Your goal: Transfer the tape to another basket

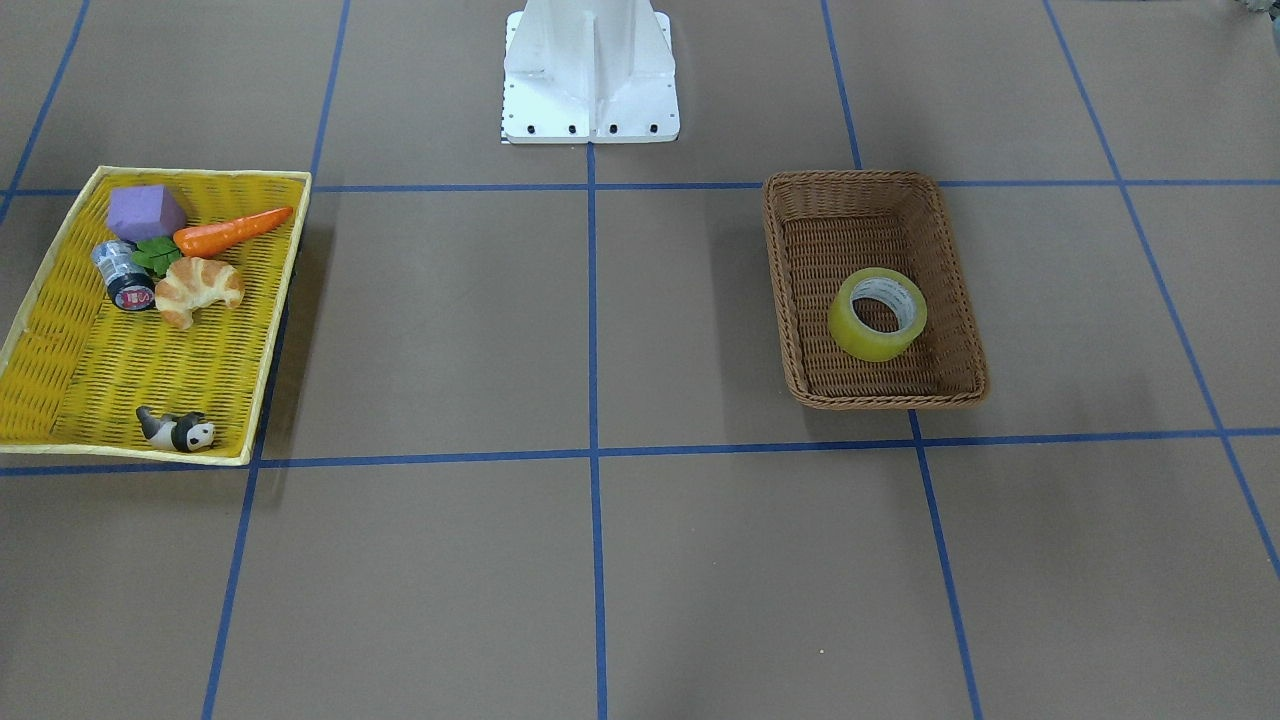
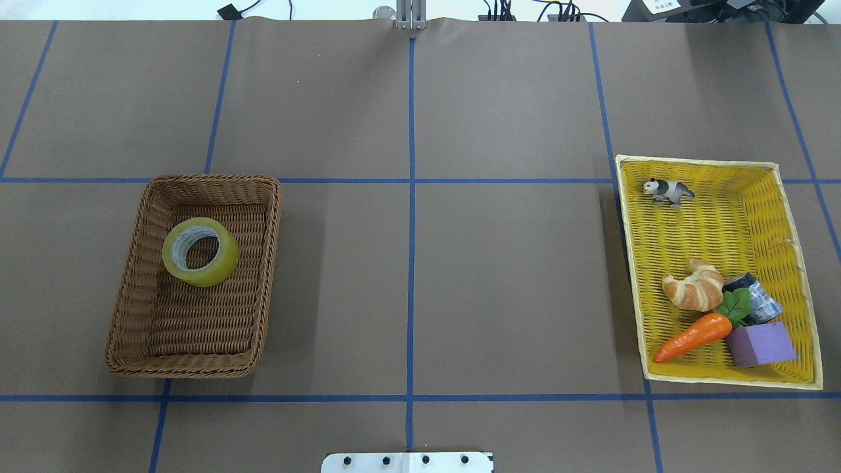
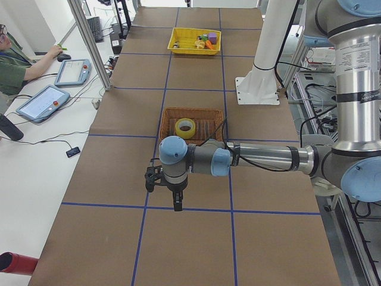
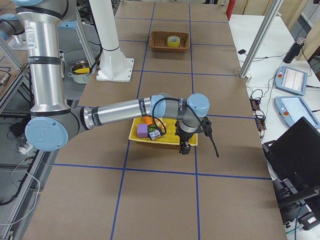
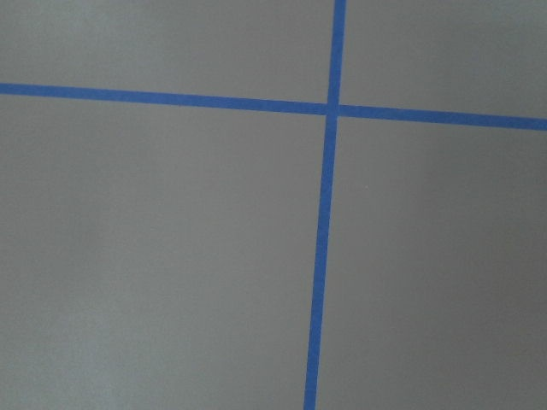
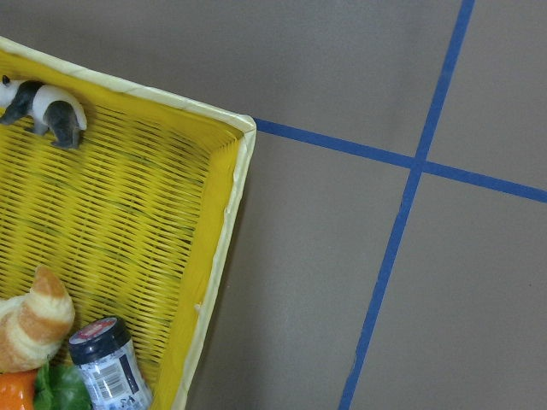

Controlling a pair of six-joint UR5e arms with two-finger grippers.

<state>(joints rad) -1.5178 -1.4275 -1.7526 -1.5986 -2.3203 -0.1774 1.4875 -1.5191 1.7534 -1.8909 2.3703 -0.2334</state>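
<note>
The yellow tape (image 1: 858,338) lies flat inside the brown wicker basket (image 1: 870,178), toward its middle. It also shows in the overhead view (image 2: 227,259), in that basket (image 2: 210,177). My left gripper (image 3: 177,202) shows only in the exterior left view; it hangs above the bare table, nearer that camera than the basket (image 3: 196,111), and I cannot tell whether it is open. My right gripper (image 4: 184,148) shows only in the exterior right view; it hangs over the edge of the yellow tray (image 4: 165,141), and I cannot tell its state. Neither touches the tape.
The shallow yellow tray (image 2: 723,217) holds a toy panda (image 2: 667,191), croissant (image 2: 694,289), carrot (image 2: 693,335), purple block (image 2: 761,343) and small grey can (image 2: 755,299). The white post stands between the two containers. An operator sits beside the table (image 3: 18,59).
</note>
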